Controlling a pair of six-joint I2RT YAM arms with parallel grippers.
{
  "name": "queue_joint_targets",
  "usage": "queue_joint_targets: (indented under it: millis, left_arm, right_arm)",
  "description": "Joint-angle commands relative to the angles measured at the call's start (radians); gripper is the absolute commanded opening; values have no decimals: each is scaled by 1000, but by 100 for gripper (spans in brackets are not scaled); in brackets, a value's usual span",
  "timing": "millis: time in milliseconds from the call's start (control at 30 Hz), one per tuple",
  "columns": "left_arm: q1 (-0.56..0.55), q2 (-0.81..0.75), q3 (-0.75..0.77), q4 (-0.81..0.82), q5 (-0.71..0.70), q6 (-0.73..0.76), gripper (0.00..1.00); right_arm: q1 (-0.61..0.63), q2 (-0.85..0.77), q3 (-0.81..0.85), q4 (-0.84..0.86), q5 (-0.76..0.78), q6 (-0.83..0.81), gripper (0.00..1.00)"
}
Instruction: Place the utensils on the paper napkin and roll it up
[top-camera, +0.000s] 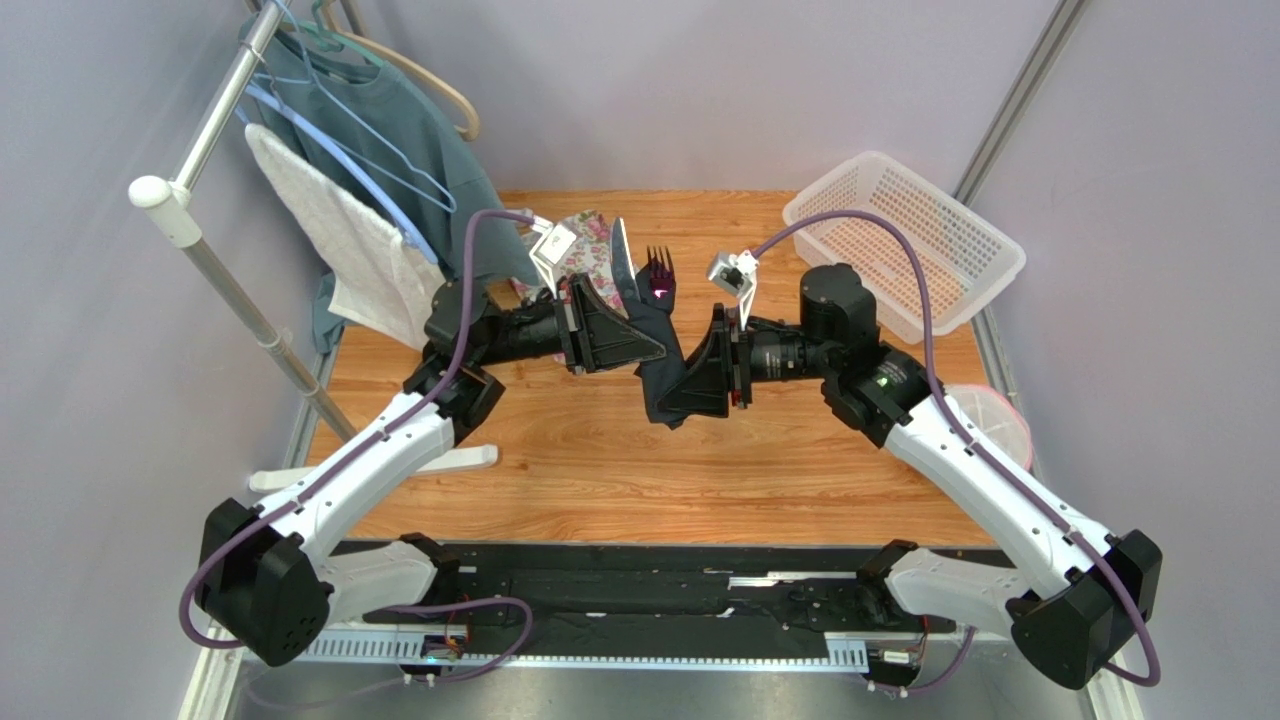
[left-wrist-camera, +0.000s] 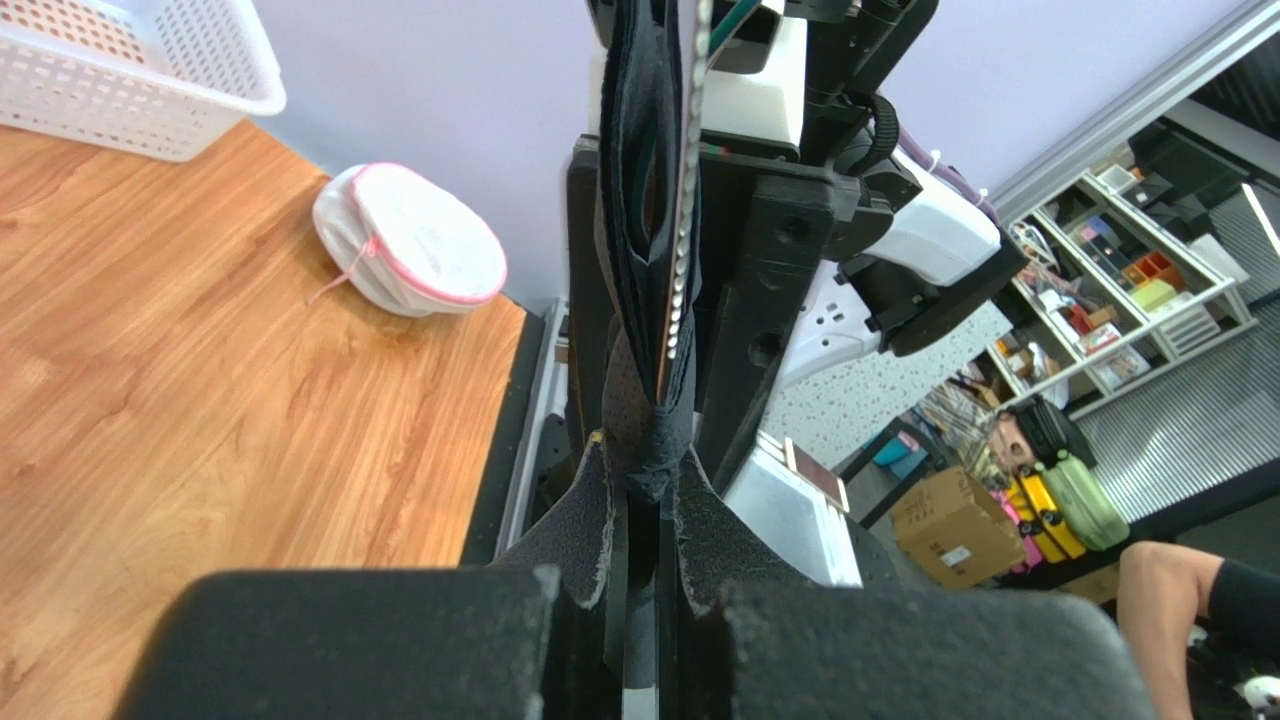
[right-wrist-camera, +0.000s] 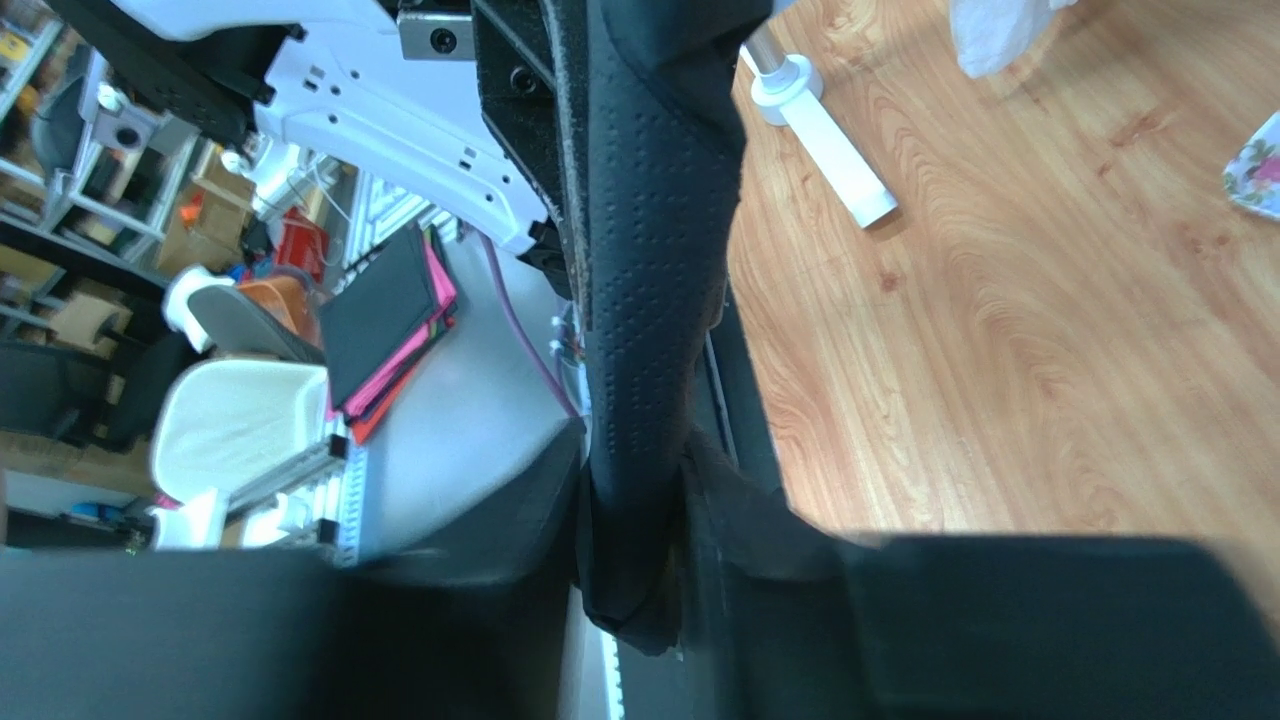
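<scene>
The black paper napkin (top-camera: 658, 368) is rolled into a tube and held above the table's middle, between my two grippers. The purple fork (top-camera: 657, 272) sticks its tines out of the roll's far end. My left gripper (top-camera: 646, 348) is shut on the roll from the left. My right gripper (top-camera: 696, 375) is opening around it from the right. In the left wrist view the roll (left-wrist-camera: 643, 225) rises from the gripper (left-wrist-camera: 649, 495), and a pale serrated knife edge (left-wrist-camera: 693, 180) runs along it. In the right wrist view the dotted black roll (right-wrist-camera: 657, 270) is between the gripper's opening fingers.
A pink-flowered tray (top-camera: 597, 245) lies behind the grippers. A white mesh basket (top-camera: 911, 240) stands at the back right. A pink-rimmed white pouch (top-camera: 998, 425) sits at the right edge. A clothes rack (top-camera: 226, 285) with a shirt and a white towel stands at the left.
</scene>
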Motion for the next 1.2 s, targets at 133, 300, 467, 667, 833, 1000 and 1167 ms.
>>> queue_joint_targets:
  millis: [133,300,467,667,833,1000,1167]
  left_arm:
    - [6,-3,58,54,-20,2,0]
    - [8,7,68,54,-20,5,0]
    - [8,7,61,52,-11,12,0]
    - [8,14,62,67,-12,7,0]
    - [8,11,61,66,3,12,0]
    - [5,8,53,74,3,5,0]
    - [5,11,65,81,-9,2,0]
  right_arm:
    - [3,-24,41,-114,9,-96,24]
    - [5,-30,17,-106,0,-91,30]
    - [-17,-39,87,-223,55,-142,63]
    - [-66,-35,178,-264,64,-145,66]
    - [-87,13,247,-234,58,-116,63]
    - [-109,57,270,-145,43,30,53]
    - [-110,62,226,-77,36,110,54]
